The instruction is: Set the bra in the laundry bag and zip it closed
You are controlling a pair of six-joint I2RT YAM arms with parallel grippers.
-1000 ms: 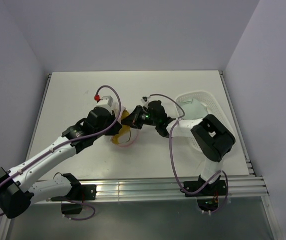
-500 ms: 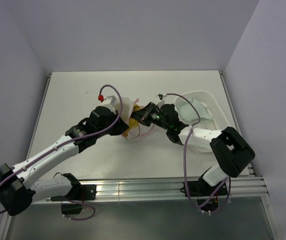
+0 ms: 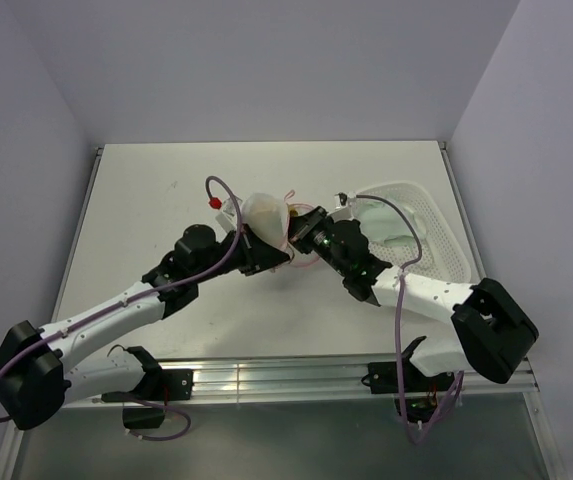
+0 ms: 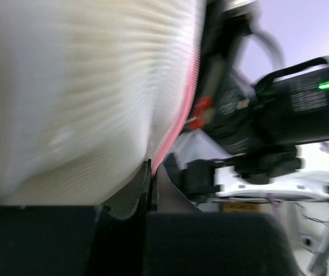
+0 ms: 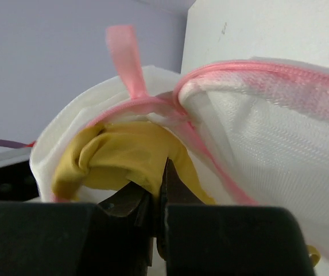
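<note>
Holding the laundry bag (image 3: 264, 213) raised over the desk (image 3: 136, 190): left fingers (image 4: 141, 192) pressed together on mesh at its pink zipper rim. Bra (image 5: 124, 155) lies bunched crosswise in the bag's mouth, directly ahead of the right fingers (image 5: 174, 192), the nearer pair, which clamp its yellow fold. Perforated basket (image 3: 436, 225) stands right of the bag.

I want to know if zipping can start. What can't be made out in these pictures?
- Zipper slider: not made out in any view; the left wrist view is motion-blurred and filled by the laundry bag.
- How far in the bra sits: the right wrist view hides its lower part behind the right gripper; from above, bag and grippers cover it.
- Left gripper grip depth: blurred.
</note>
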